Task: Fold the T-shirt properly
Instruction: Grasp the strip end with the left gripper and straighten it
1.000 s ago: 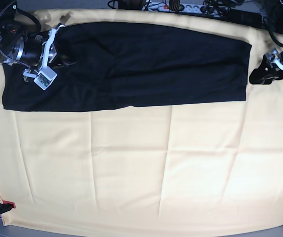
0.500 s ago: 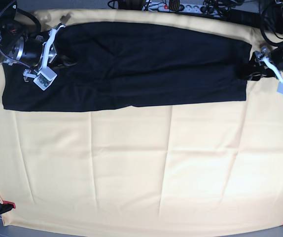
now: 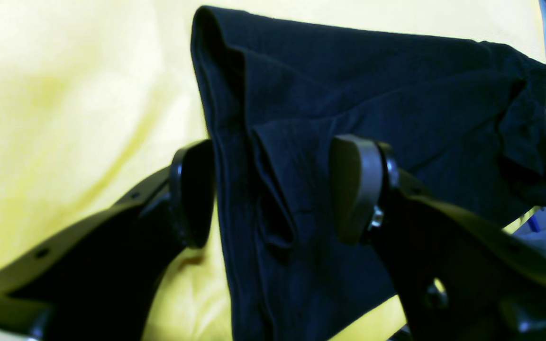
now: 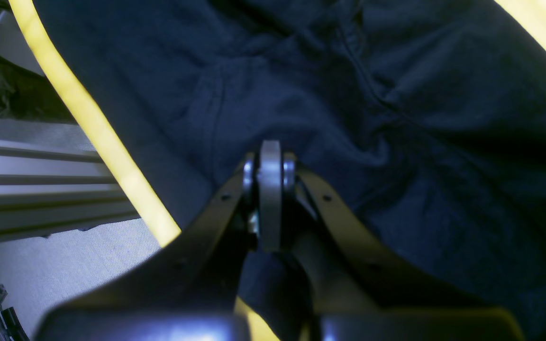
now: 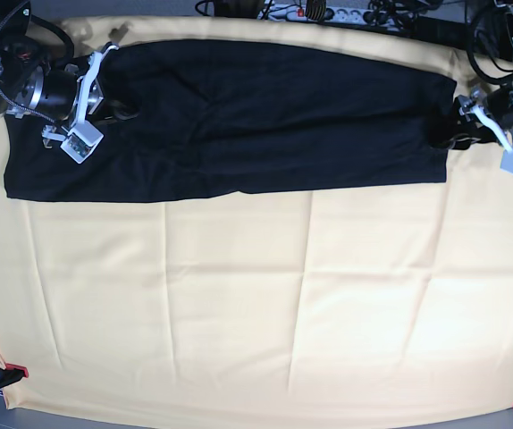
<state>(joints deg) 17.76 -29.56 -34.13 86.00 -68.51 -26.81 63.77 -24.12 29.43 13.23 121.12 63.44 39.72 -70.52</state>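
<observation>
T-shirt [image 5: 230, 125]: plain dark navy-black knit cloth, matte, no print, folded into a long band lying across the far part of the table cloth [image 5: 256, 304], running left to right. Near edge of the band is mostly straight w/ a small step around mid-length; right end cut square, left end wider and reaching further toward the near side. Soft creases and a diagonal ridge show on the top layer left of centre. Table cloth is pale yellow, smooth woven fabric w/ a grid of faint fold lines, covering the whole surface; red clips at the near corners. Left gripper [image 5: 453, 130] sits at the shirt's right end, jaws spread wide, straddling the layered edge: in the wrist view one dark rounded pad is on the yellow side and the other over the cloth, stacked hems and a small pucker between them [image 3: 273, 199]; can't tell if the pads touch fabric. Right gripper [image 4: 270, 161] is over the shirt's left end near the far edge, flat grey pads pressed together; whether cloth is pinched btw them can't be made out. Fabric around it is rumpled, w/ a stitched seam curving past.
</observation>
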